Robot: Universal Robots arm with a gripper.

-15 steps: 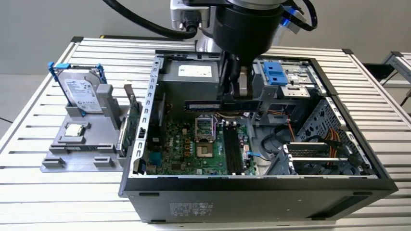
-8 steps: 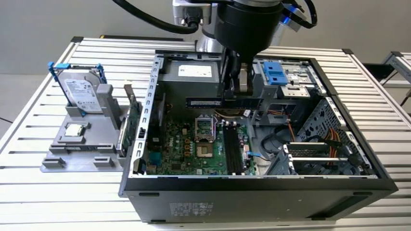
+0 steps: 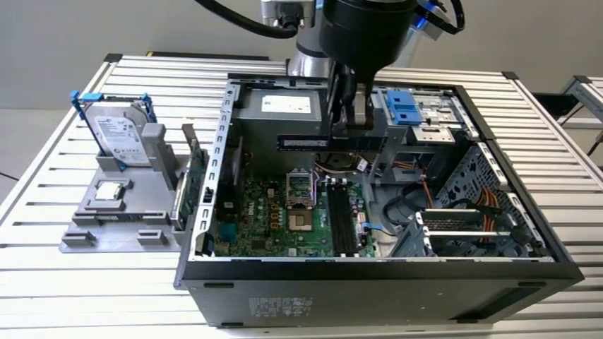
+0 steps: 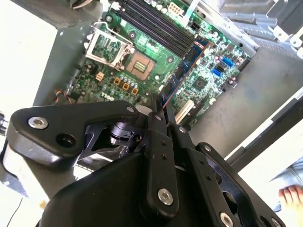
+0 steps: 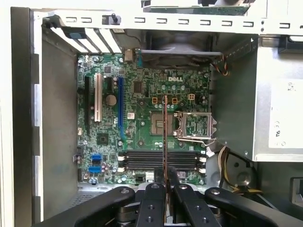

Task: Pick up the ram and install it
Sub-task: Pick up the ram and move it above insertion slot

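1. Ram [image 3: 306, 142], a thin, long, narrow blue circuit-board stick with dark chips, hangs in the air inside the open black computer case [image 3: 377, 289], above the green motherboard [image 3: 273, 219] and apart from it.
2. The black gripper [image 3: 351, 131] is clenched on the ram near its middle, with the two fingers pressed against its flat sides in the second wrist view [image 4: 161, 106].
3. In the first wrist view the ram [image 5: 164, 132] shows edge-on, lying crosswise over the long black memory slots [image 5: 142, 161] and beside the square processor socket [image 5: 154, 124].
4. At the exterior view's left, a silver hard drive with a blue bracket [image 3: 121, 138] stands upright in a grey holder [image 3: 118, 212] on the slatted metal table [image 3: 75, 296].
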